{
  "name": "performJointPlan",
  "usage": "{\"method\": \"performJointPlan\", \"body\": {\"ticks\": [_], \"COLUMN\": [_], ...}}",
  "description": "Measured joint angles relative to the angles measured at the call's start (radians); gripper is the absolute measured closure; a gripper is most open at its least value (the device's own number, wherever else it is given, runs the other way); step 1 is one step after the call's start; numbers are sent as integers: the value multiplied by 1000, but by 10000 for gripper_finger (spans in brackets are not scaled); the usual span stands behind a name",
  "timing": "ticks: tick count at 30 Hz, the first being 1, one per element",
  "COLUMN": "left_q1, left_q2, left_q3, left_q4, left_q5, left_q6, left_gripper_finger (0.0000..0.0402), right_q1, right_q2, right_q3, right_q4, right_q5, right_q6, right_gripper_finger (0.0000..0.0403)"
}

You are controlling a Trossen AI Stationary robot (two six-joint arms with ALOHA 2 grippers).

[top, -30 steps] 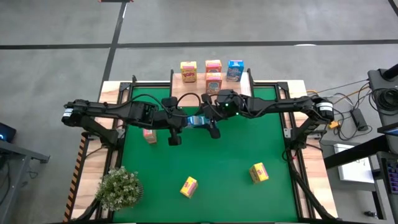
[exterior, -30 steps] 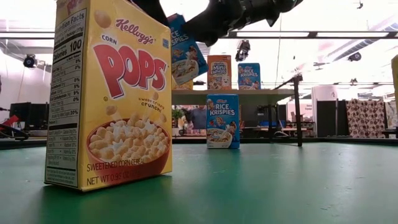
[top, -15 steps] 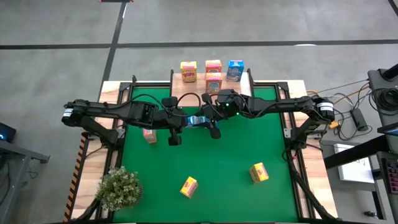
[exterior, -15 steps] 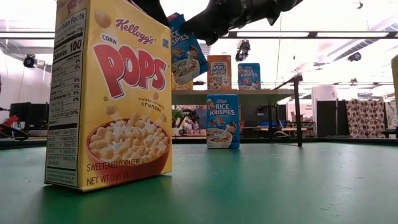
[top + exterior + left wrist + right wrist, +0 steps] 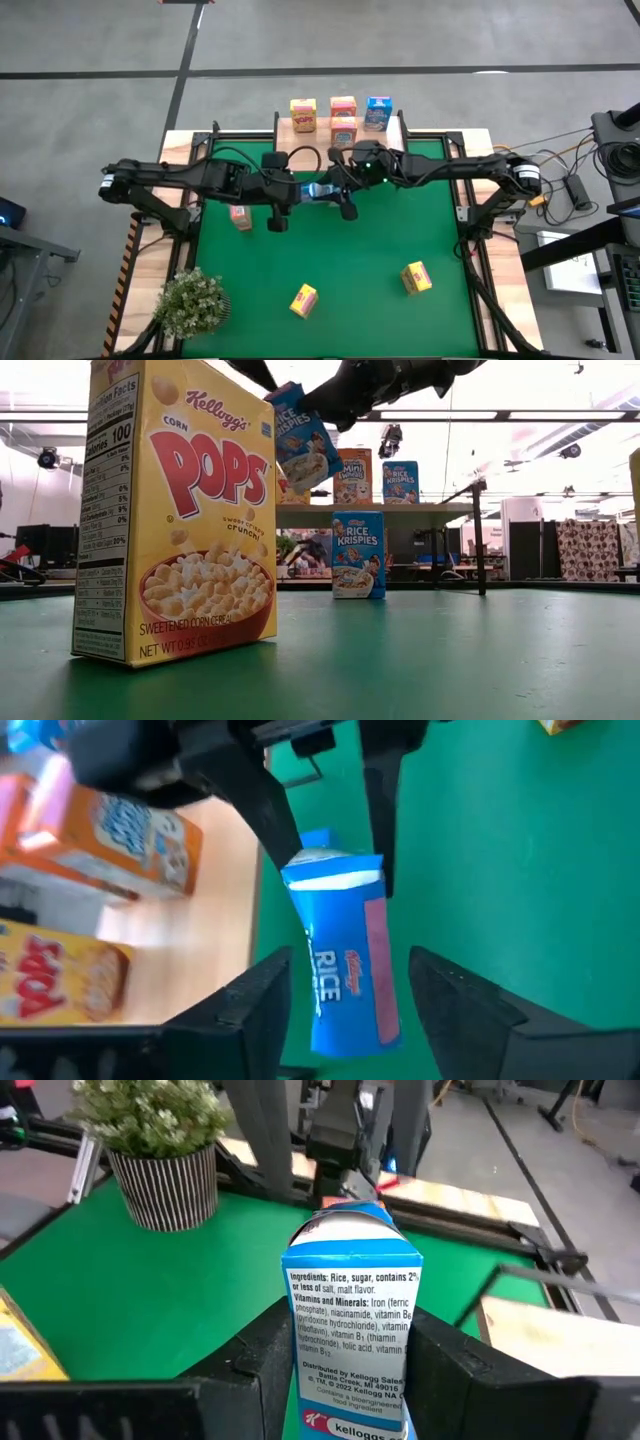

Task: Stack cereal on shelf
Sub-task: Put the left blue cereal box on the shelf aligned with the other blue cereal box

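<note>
A blue cereal box (image 5: 318,192) hangs in the air over the green mat's far middle, between my two grippers. My right gripper (image 5: 350,1370) comes from the table's right and is shut on it. My left gripper (image 5: 350,1005) comes from the left and is open, a finger on each side of the box's other end without touching it. The light-wood shelf (image 5: 385,135) stands at the far edge. It carries a yellow box (image 5: 303,113), two orange-pink boxes (image 5: 343,105) and a blue box (image 5: 377,112). In the low view another blue box (image 5: 358,553) stands under the shelf. My right gripper pinches the blue box between its two fingers (image 5: 378,830), one on each of two opposite faces at the flap end (image 5: 335,870). The fingers come level from the table's right and lie along the box. The box is lifted clear of the mat and tilted (image 5: 303,440).
On the mat stand an orange-pink box (image 5: 240,215) at the left, a yellow box (image 5: 303,298) near the front middle and a yellow box (image 5: 416,277) at the right. The potted plant (image 5: 192,300) stands at the near left corner. Open mat lies between them.
The blue box has tipped further over and shifted a little toward the table's right with my right gripper. My left gripper has opened wider and risen slightly.
</note>
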Motion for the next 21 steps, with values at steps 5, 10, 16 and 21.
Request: {"method": "performJointPlan", "body": {"ticks": [5, 10, 16, 21], "left_q1": [5, 9, 8, 7], "left_q2": [-12, -51, -79, -80], "left_q3": [58, 59, 49, 30], "left_q4": [-50, -34, -27, -12], "left_q5": [-32, -37, 2, 48], "left_q6": [87, 118, 83, 59], "left_gripper_finger": [200, 199, 199, 199], "right_q1": [-45, -107, -172, -246], "right_q2": [-47, -126, -249, -393], "right_q3": [0, -5, -96, -235], "right_q4": [-92, -200, -226, -195], "right_q5": [0, -3, -19, -19], "right_q6": [-9, -20, -21, -6], "right_gripper_finger": [263, 262, 264, 262]}}
